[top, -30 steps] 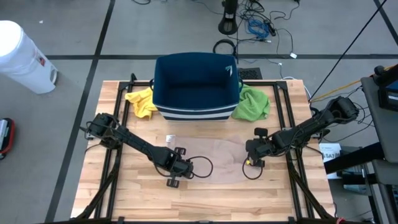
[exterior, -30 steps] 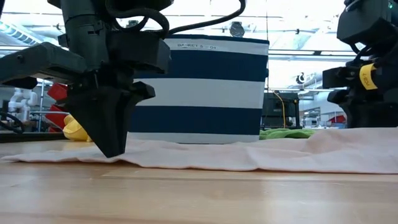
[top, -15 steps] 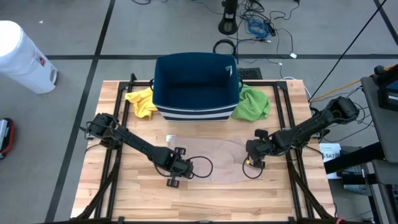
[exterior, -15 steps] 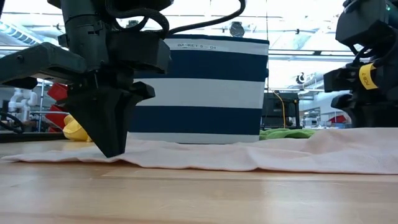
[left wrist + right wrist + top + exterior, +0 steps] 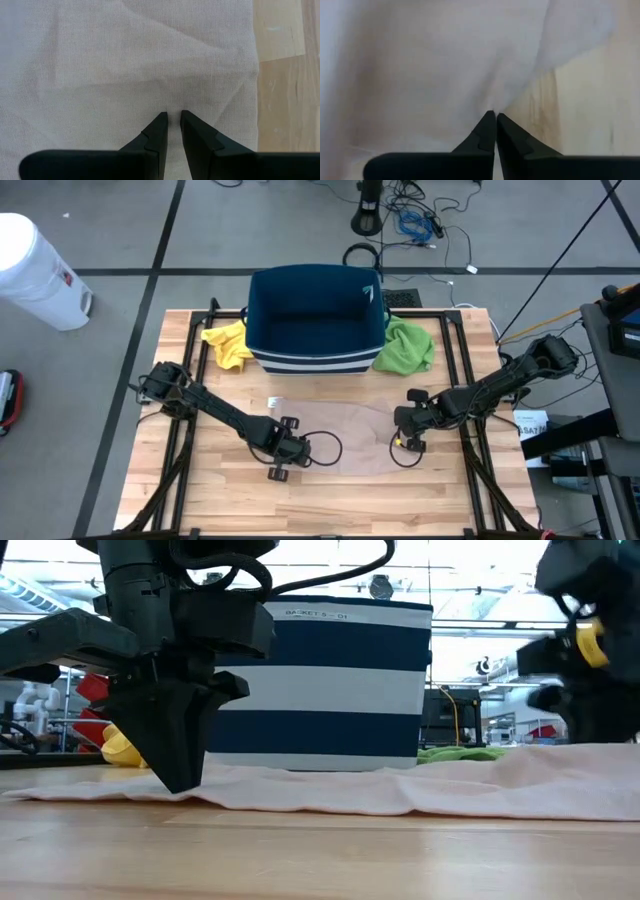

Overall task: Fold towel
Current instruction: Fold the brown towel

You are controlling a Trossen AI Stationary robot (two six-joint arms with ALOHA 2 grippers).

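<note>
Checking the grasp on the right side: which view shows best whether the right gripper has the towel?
Right wrist view: the right gripper is shut, with a fold of the towel meeting its tips at the table edge of the cloth. High view shows only its place on the towel. Low view blurs that arm. Left wrist view misses it.

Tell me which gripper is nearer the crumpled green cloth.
Right. The right gripper sits just in front of the crumpled green cloth; the left gripper is farther, across the pale towel.

grey floor (image 5: 120, 240) w/ white bin (image 5: 35, 270), cables (image 5: 420, 225); bright ceiling lights behind.
</note>
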